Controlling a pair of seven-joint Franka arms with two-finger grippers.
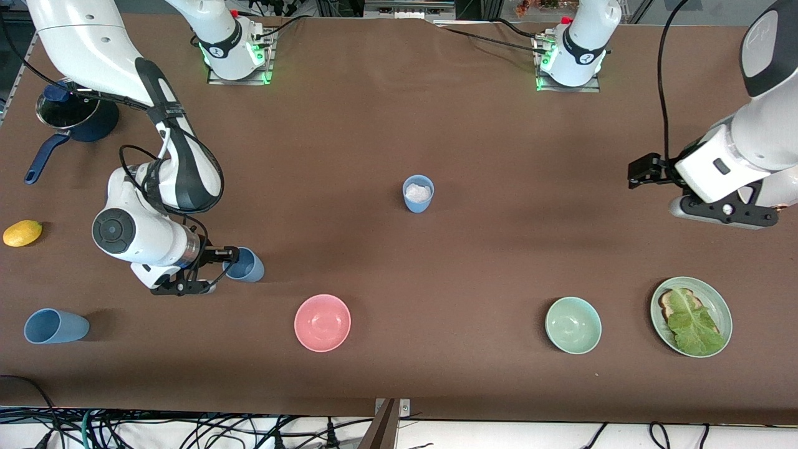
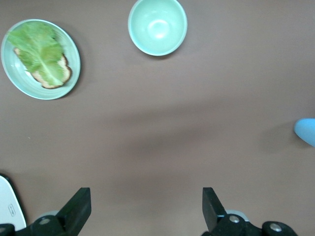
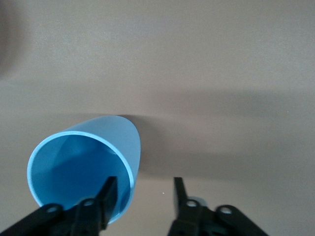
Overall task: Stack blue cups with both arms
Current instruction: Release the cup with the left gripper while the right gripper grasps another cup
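Three light-blue cups are on the brown table. One (image 1: 418, 193) stands upright mid-table with something white inside. One (image 1: 55, 326) stands upright near the front edge at the right arm's end. One (image 1: 247, 265) stands upright by my right gripper (image 1: 221, 269). In the right wrist view this cup (image 3: 83, 167) opens toward the camera. My right gripper (image 3: 145, 189) is open, one finger inside the rim, the other outside and clear of the wall. My left gripper (image 1: 642, 171) is open and empty above bare table (image 2: 145, 206); a cup's edge (image 2: 306, 132) shows there.
A pink bowl (image 1: 322, 322) and a pale green bowl (image 1: 573, 325) sit near the front edge. A green plate (image 1: 717, 296) holds toast and lettuce. A lemon (image 1: 22, 233) and a dark blue pot (image 1: 75, 115) are at the right arm's end.
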